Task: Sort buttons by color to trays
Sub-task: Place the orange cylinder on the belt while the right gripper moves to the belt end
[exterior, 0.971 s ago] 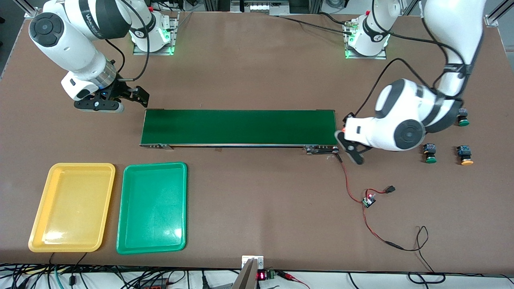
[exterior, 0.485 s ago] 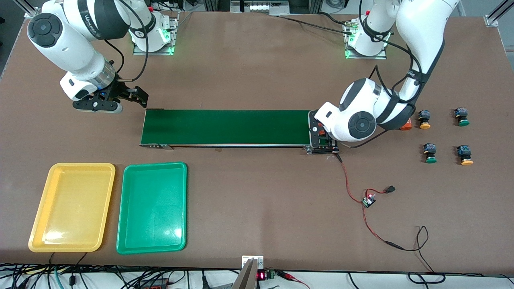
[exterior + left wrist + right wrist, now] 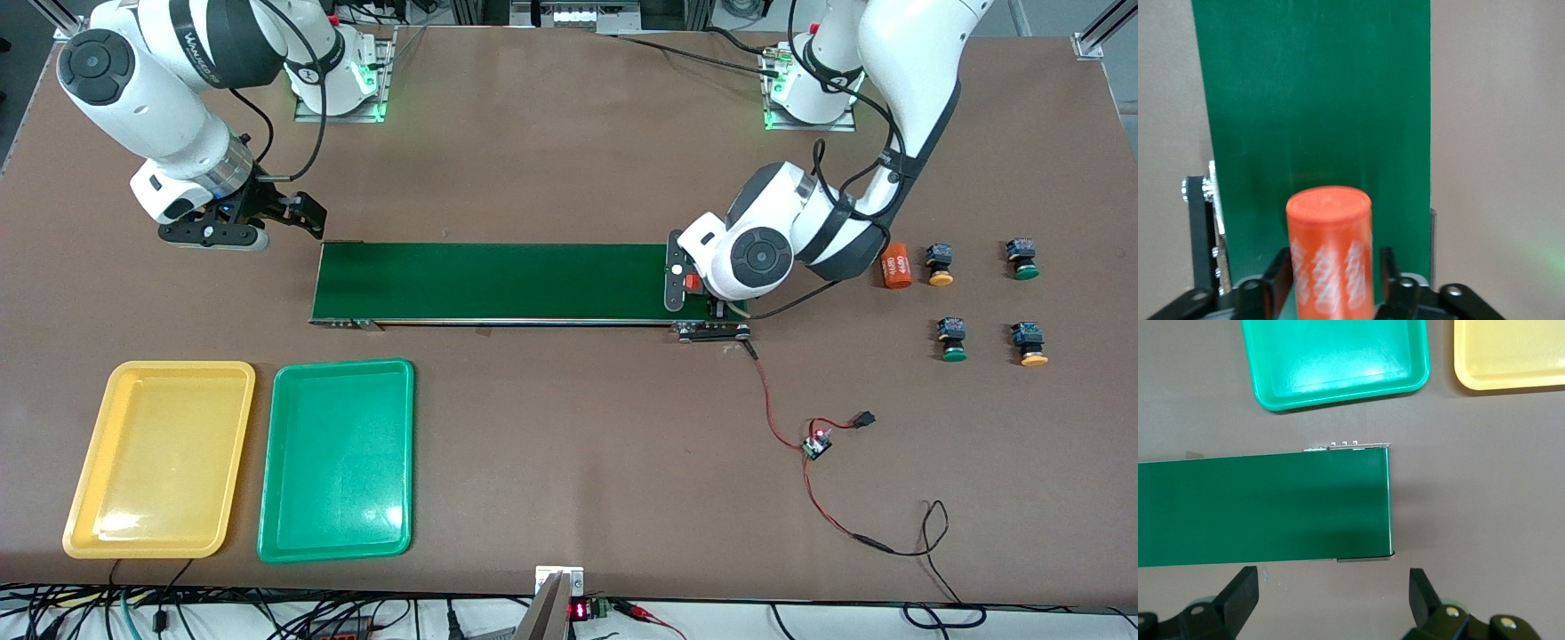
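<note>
We have brought the left gripper [image 3: 1331,293] over the end of the dark-green belt [image 3: 498,281] nearest the left arm, an orange cylinder with white print [image 3: 1330,257] between its fingers; how firmly it pinches we cannot tell. A second ago this gripper hung off the belt's end, so the carry is nearly done, though a cylinder is not what we must sort. Another orange cylinder [image 3: 896,266] lies beside the four buttons [image 3: 940,265], which rest untouched on the table [image 3: 569,133] toward the left arm's end. The yellow tray [image 3: 84,498] and green tray [image 3: 276,498] sit empty. The right gripper [image 3: 1331,597] waits, spread wide, near the belt's other end, barely shifted.
</note>
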`<state>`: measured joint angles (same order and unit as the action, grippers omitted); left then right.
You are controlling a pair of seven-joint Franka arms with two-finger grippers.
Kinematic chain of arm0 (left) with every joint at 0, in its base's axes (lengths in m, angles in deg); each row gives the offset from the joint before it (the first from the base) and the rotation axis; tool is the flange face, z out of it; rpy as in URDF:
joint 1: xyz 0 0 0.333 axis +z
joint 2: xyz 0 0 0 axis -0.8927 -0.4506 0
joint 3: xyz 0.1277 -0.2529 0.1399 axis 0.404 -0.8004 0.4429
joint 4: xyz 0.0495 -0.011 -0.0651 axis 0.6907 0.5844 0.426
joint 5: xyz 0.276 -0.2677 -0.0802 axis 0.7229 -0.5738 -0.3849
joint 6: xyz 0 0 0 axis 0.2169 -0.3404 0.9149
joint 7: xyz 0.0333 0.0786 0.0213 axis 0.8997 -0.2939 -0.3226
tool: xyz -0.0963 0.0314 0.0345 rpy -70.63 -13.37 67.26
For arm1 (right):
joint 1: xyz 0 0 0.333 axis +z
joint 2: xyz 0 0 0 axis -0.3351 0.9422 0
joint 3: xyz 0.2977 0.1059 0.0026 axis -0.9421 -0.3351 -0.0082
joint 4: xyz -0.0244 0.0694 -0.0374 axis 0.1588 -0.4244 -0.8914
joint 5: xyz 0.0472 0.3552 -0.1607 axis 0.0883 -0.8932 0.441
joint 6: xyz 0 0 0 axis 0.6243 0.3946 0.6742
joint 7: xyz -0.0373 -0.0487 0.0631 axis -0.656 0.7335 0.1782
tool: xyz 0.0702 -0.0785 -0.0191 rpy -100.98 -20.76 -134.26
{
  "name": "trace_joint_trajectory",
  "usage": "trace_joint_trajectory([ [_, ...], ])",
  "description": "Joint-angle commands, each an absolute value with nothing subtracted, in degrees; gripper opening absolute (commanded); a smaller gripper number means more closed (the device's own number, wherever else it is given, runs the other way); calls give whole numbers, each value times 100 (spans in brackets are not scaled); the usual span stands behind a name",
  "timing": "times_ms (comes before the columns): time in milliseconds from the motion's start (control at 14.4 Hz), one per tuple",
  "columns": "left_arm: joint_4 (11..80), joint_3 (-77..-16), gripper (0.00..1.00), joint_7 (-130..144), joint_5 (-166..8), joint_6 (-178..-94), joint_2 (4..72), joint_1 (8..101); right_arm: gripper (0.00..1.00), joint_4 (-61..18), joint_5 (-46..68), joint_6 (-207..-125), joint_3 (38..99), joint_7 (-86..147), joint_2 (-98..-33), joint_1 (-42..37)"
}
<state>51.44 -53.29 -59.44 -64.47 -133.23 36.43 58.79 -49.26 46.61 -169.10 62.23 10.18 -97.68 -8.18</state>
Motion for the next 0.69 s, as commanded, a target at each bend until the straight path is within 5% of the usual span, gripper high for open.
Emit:
trace_joint_trajectory([
  [0, 5038, -5298, 100, -6003, -6349, -12823, 4023, 5969, 100, -4901, 4605, -16927, 6236, 973, -9788, -833],
  [347, 3819, -5263, 100, -5608, -6367, -11145, 4280, 6777, 100, -4901, 4605, -16918, 6236, 973, -9788, -842],
  [624, 3402, -5201, 100, -4389, -6358, -10772, 4244, 7471, 100, -4901, 4605, -16909, 6236, 1025, -9788, -886],
])
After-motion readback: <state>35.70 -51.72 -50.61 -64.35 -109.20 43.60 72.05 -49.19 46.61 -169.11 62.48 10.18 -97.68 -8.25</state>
